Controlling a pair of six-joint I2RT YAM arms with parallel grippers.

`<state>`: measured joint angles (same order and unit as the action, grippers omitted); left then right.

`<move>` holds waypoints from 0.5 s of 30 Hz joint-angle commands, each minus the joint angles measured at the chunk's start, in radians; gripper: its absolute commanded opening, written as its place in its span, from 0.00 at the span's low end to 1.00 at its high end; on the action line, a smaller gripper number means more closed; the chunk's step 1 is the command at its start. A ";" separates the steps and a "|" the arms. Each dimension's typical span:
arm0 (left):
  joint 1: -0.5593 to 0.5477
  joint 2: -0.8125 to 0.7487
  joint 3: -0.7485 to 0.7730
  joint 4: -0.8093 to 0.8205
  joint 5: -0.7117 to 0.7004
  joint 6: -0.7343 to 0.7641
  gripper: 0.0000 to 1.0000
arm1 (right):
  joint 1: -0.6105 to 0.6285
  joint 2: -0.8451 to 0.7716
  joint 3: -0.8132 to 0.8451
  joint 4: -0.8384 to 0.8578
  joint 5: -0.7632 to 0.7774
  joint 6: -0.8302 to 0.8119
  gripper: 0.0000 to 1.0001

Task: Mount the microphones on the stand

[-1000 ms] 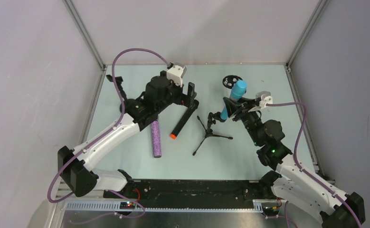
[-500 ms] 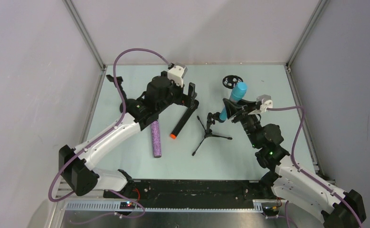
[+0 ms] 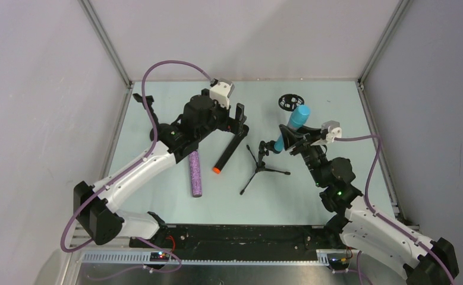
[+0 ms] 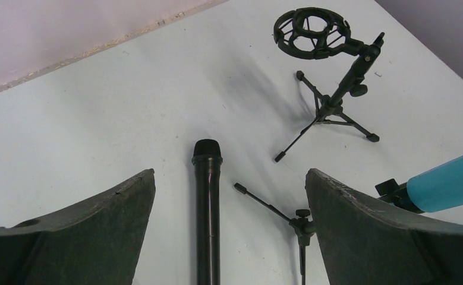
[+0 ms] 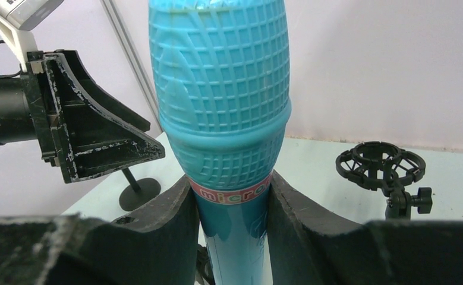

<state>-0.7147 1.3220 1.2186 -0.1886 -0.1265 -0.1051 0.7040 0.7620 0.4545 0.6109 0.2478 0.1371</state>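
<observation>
My right gripper [image 5: 232, 196] is shut on the turquoise microphone [image 5: 220, 89], just below its ribbed head. In the top view this microphone [image 3: 294, 123] is tilted, and its lower end meets the clip of the small tripod stand [image 3: 260, 167]; whether it sits in the clip is unclear. The black microphone with an orange end [image 3: 227, 151] lies flat on the table. My left gripper [image 3: 238, 120] hovers open over its black head [image 4: 207, 160]. The purple microphone [image 3: 195, 173] lies left of it, partly under the left arm.
A second tripod stand with a round shock mount [image 3: 290, 101] stands at the back, also visible from the left wrist [image 4: 318, 32]. A black rod on a round base [image 5: 138, 191] shows beyond the right gripper. Frame posts and grey walls border the table [image 3: 157, 196].
The right arm has shifted slightly toward the near side, tipping the turquoise microphone a little; its lower end stays by the stand's clip. The left arm has not moved.
</observation>
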 commanded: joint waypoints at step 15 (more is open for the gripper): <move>0.006 -0.020 -0.036 0.106 0.171 0.035 1.00 | 0.035 -0.232 -0.062 -0.369 -0.191 0.166 0.97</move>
<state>-0.7143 1.3220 1.2068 -0.1608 -0.0376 -0.0978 0.7441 0.5835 0.3523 0.2241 0.0772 0.2703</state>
